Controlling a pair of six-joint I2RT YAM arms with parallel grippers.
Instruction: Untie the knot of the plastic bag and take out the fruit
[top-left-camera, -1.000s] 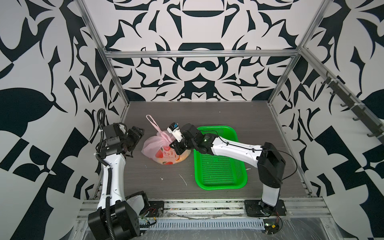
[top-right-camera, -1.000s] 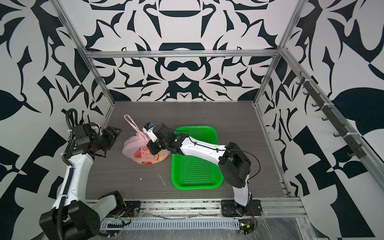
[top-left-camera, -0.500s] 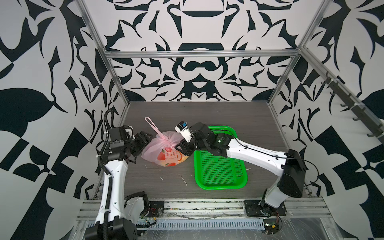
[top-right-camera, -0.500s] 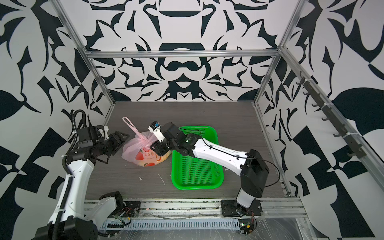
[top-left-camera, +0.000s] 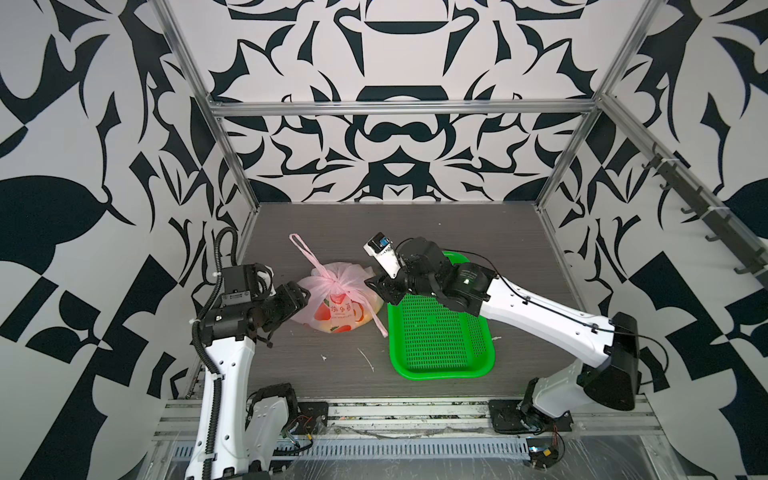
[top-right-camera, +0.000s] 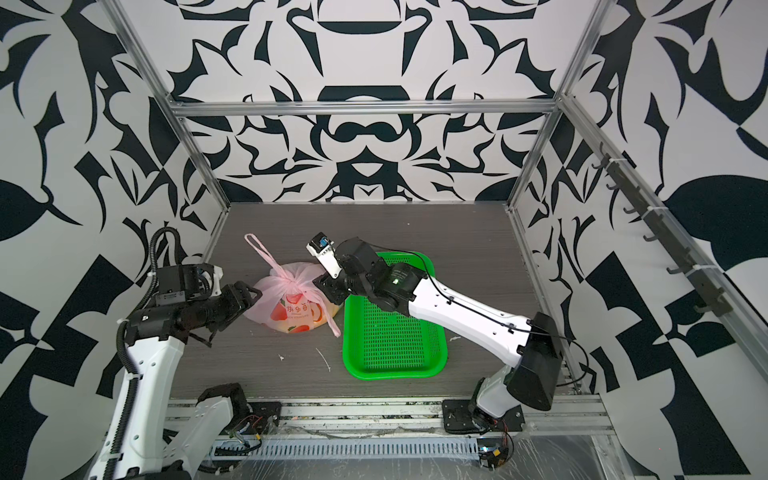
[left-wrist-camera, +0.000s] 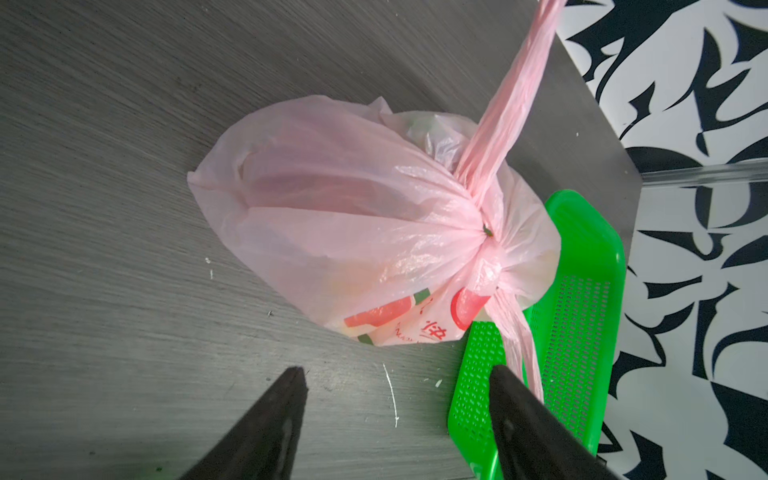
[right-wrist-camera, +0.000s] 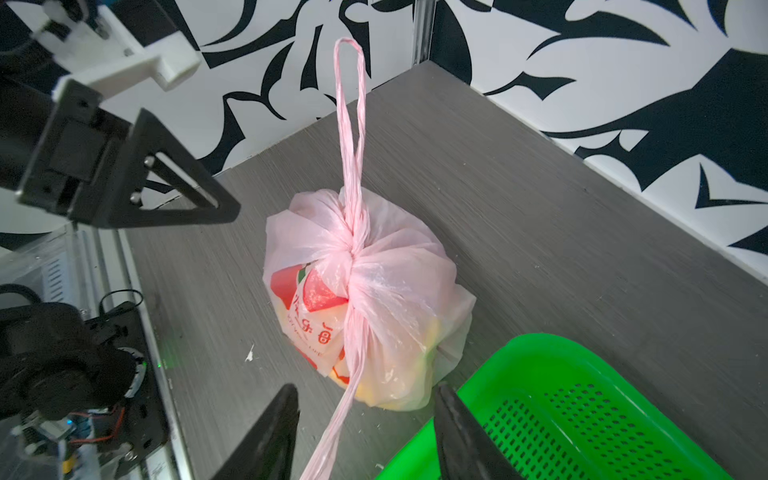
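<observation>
Pink plastic bag (top-left-camera: 332, 301) lay on the table (top-left-camera: 415, 224) just beside the green basket (top-left-camera: 440, 345), knot (top-left-camera: 341, 284) uppermost, left end effector (top-left-camera: 298, 298) and right end effector (top-left-camera: 376, 286) flanking it, both open and empty; a tug on the trailing handle loop (top-left-camera: 375, 319) would likely tighten the knot.

Red lettering is printed on the front of the plastic bag (top-left-camera: 316, 291), among its red-orange fruit prints. A row of three large red Chinese characters (top-right-camera: 296, 309) is shown in both top views, though at that size they cannot be read with certainty. In the left wrist view one of them is made out as "快" (left-wrist-camera: 434, 332), the others being lost in a crease. A line of small red Latin letters (right-wrist-camera: 303, 340) is set beside the characters and is too small to be read.
</observation>
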